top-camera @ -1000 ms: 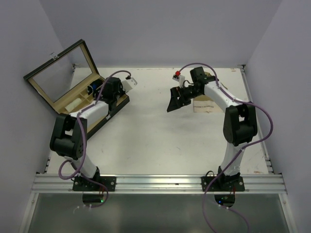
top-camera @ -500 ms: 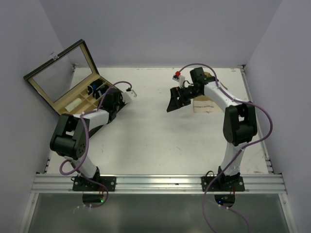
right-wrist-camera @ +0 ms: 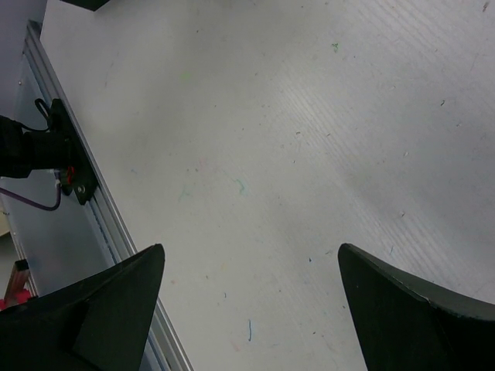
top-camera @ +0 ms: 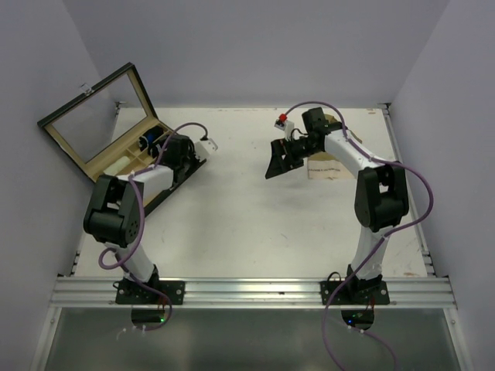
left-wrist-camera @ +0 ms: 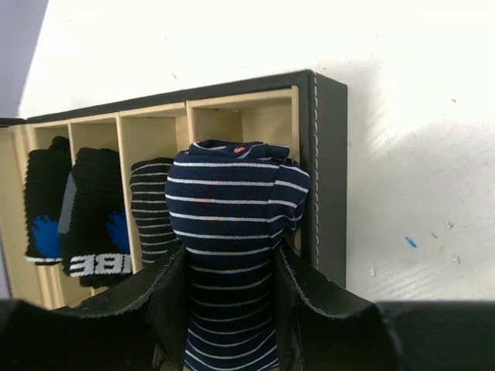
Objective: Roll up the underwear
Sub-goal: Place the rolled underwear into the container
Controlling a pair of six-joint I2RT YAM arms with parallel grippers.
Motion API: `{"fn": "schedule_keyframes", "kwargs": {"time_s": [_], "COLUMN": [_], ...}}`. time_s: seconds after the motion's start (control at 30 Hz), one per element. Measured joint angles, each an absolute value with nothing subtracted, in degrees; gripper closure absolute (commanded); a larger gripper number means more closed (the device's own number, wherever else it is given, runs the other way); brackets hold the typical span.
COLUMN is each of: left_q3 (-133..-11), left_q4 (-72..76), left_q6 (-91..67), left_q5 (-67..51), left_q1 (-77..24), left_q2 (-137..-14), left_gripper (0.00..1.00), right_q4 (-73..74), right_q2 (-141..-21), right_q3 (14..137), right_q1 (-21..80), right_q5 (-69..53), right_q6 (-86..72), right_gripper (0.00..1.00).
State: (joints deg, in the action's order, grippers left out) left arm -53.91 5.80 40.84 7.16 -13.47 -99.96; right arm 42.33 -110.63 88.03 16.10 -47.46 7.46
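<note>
Our left end effector (left-wrist-camera: 228,267) is clamped on the rolled navy striped underwear (left-wrist-camera: 232,201) at the centre of the left wrist view, at the rightmost compartment of the divided box (left-wrist-camera: 329,154). We cannot tell whether it is seated. We judge it soft, light and apt to unroll, so the hold belongs across the roll's middle, squeezing all layers. Our right end effector (right-wrist-camera: 249,259) hangs wide open above the table (right-wrist-camera: 271,116).

A divided box (left-wrist-camera: 331,170), glazed lid (top-camera: 97,114) propped open, sits far left on a white table (top-camera: 247,224), a paper sheet (top-camera: 325,168) well apart.
</note>
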Motion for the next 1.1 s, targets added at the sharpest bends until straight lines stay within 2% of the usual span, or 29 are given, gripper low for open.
{"fn": "schedule_keyframes", "kwargs": {"time_s": [0.43, 1.1], "left_q3": [-65.89, -68.01], "left_q4": [-8.12, -11.22], "left_q6": [35.79, 31.0], "left_q5": [-8.03, -9.63], "left_q1": [-7.09, -6.44], "left_q2": [-104.64, -106.83], "left_gripper": [1.0, 1.0], "right_q4": [42.44, 42.41], "right_q2": [-112.84, -114.5], "right_q3": [88.03, 88.03], "right_q1": [16.1, 16.1], "right_q5": [-47.51, -47.77], "right_q6": [7.49, 7.44], "right_gripper": [0.01, 0.01]}}
